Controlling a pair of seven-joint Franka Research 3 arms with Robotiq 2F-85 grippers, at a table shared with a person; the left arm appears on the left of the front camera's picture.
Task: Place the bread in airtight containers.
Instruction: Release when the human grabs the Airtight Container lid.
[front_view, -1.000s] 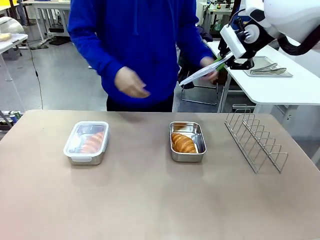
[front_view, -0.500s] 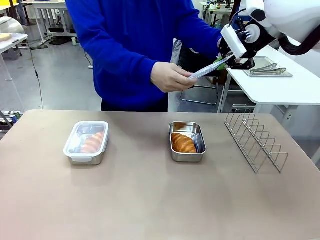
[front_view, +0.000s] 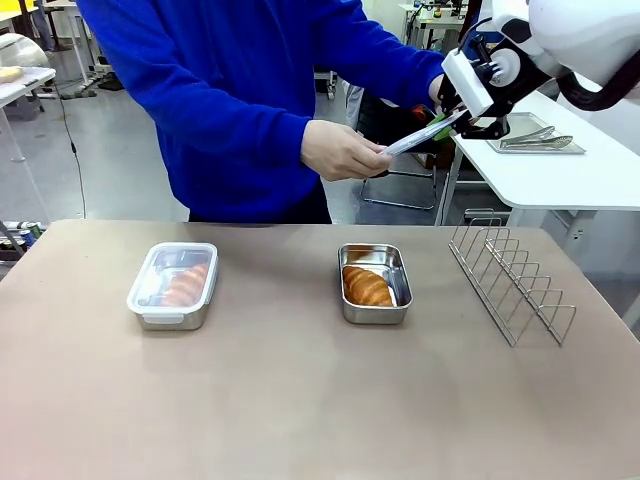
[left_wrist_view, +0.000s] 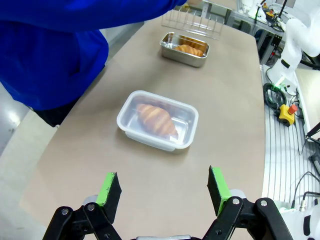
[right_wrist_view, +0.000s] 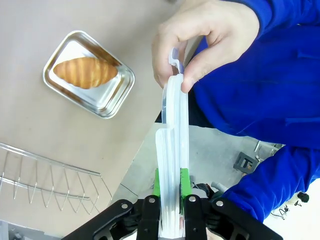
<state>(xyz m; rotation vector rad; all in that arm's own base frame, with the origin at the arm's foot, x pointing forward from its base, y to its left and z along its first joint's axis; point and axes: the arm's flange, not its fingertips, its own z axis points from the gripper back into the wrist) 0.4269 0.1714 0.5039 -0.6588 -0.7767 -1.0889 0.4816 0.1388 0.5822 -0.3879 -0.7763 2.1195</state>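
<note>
Two holders on one lid: the right gripper (right_wrist_view: 172, 182) is clamped on one end of the translucent lid (right_wrist_view: 175, 130), and the person's hand (front_view: 343, 150) pinches the other end, high above the far table edge; if either lets go out of time, the lid likely drops or flexes.
Pull risk: a tug against closed jaws could bend the thin plastic.
Left gripper (left_wrist_view: 164, 192): jaws spread wide, empty, hovering above the lidded pan (left_wrist_view: 157, 120).
Bread: one ridged golden croissant (front_view: 366, 287) lies in the open steel pan (front_view: 375, 284) at mid-table; the other croissant (front_view: 184, 284) sits under a clear lid in the left pan.
Bystander: wire rack (front_view: 511, 282) stands well apart to the right.
</note>
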